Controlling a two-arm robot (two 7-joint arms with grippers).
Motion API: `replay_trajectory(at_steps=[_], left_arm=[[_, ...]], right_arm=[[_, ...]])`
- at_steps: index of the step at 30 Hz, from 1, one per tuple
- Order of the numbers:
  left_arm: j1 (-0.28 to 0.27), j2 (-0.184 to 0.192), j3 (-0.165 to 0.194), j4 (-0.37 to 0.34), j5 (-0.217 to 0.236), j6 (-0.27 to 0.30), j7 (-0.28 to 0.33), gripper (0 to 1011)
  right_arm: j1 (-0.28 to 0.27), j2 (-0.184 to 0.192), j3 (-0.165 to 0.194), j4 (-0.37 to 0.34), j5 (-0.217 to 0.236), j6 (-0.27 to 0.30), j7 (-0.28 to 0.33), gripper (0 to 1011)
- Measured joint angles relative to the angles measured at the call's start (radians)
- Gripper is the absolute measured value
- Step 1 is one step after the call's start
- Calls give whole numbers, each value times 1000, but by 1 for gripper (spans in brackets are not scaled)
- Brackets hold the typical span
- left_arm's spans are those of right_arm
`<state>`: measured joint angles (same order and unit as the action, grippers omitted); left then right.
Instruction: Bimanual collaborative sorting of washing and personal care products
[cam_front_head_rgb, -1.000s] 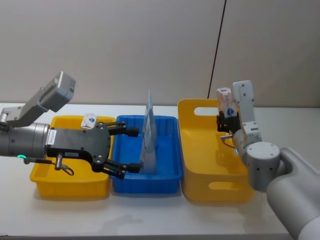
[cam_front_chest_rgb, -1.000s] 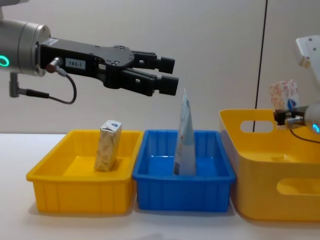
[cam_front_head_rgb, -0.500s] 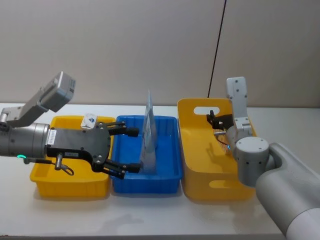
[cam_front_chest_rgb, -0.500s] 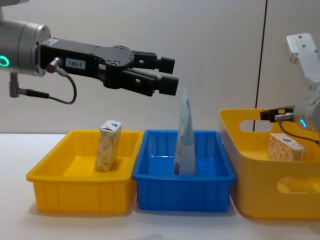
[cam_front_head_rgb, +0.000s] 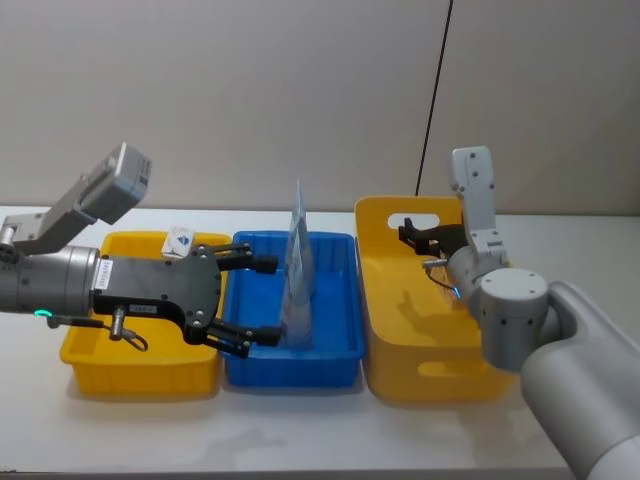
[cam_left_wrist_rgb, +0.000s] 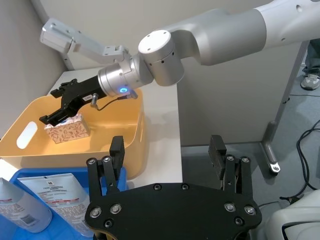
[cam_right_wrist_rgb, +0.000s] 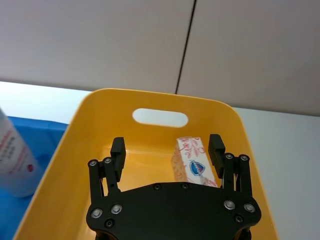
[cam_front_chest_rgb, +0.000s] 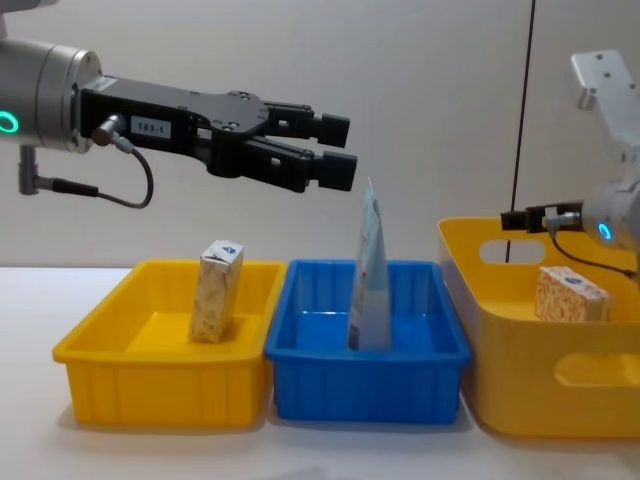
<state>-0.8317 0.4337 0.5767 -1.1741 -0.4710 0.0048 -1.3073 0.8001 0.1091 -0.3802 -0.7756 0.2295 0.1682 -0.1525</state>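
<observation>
three containers stand in a row on the white table (cam_front_head_rgb: 300, 440): a small yellow tray (cam_front_chest_rgb: 160, 385), a blue tray (cam_front_chest_rgb: 370, 385) touching it at its 3 o'clock, and a large yellow bin (cam_front_chest_rgb: 540, 390) just beside the blue tray, again at 3 o'clock. one floral-print carton (cam_front_chest_rgb: 218, 290) stands upright in the small yellow tray, toward its far side, white top with the blue mark uppermost. a slim pale-blue-and-white pouch (cam_front_chest_rgb: 370, 275) stands upright in the middle of the blue tray, its point up. the left gripper (cam_front_chest_rgb: 335, 150) hangs in the air above the seam between the small yellow tray and the blue tray, at the pouch's 9 o'clock and near its tip; its fingers are spread wide and grip nothing. the right gripper (cam_front_chest_rgb: 515, 220) reaches in over the large yellow bin from 3 o'clock, above the rim near the handle slot; its fingers are also spread apart and empty. a second carton (cam_right_wrist_rgb: 192, 165) lies on its side on the bin's floor, below that gripper and clear of it.
</observation>
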Motion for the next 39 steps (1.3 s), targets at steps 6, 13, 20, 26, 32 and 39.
replay_trajectory(at_steps=[6, 13, 20, 26, 32, 39], left_arm=[[0, 0, 0, 0, 0, 0, 0, 1001], [0, 0, 0, 0, 0, 0, 0, 1001], [0, 0, 0, 0, 0, 0, 0, 1001], [0, 0, 0, 0, 0, 0, 0, 1001], [0, 0, 0, 0, 0, 0, 0, 1001], [0, 0, 0, 0, 0, 0, 0, 1001]], right_arm=[[-57, 37, 6, -122, 20, 43, 64, 1004], [-162, 100, 21, -321, 50, 89, 133, 1004], [-301, 170, 51, -552, 76, 120, 174, 1004], [-423, 221, 84, -733, 96, 137, 191, 1004], [-522, 257, 112, -868, 104, 142, 196, 1004], [-600, 274, 127, -967, 104, 144, 194, 1004]])
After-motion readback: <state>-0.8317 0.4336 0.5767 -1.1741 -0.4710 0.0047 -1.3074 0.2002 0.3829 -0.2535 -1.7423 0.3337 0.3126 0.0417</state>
